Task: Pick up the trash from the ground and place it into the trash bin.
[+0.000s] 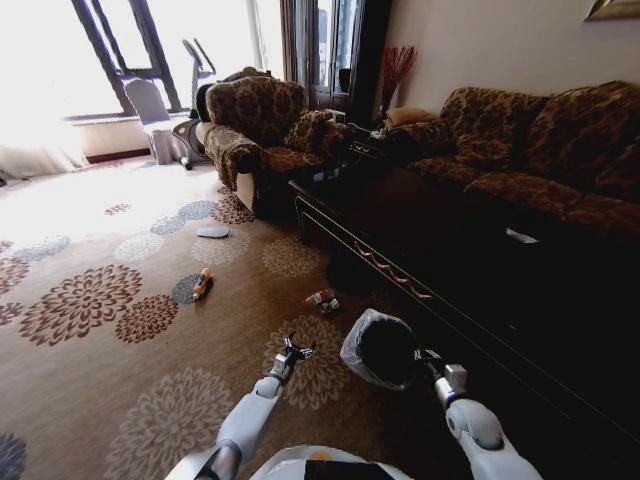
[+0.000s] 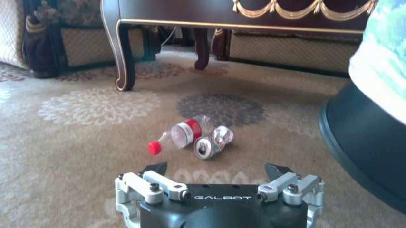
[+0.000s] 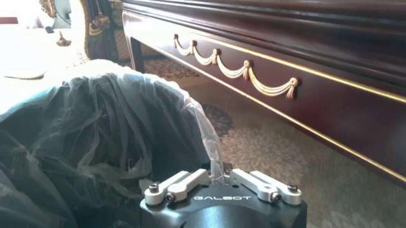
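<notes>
- Left gripper (image 2: 217, 176): jaws spread, low over the carpet (image 2: 82, 142), facing the red-capped bottle (image 2: 180, 134) and crushed can (image 2: 214, 141).
- Right gripper (image 3: 219, 180): clamped on the trash bin (image 3: 95, 137) liner rim.
- Step: approach; next, I judge, advance and straddle one item.

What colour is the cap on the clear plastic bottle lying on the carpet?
Red, clearest in the left wrist view: bottle cap.

Both arms are showing smooth white shells that are narrowing into grey metal wrists. The left gripper (image 2: 217, 172) is wearing silver linkages with dark screws, black pointed fingertips (image 2: 155, 168) and a black body lettered GALBOT; the right gripper (image 3: 219, 176) is carrying the same silver links and marking.
</notes>
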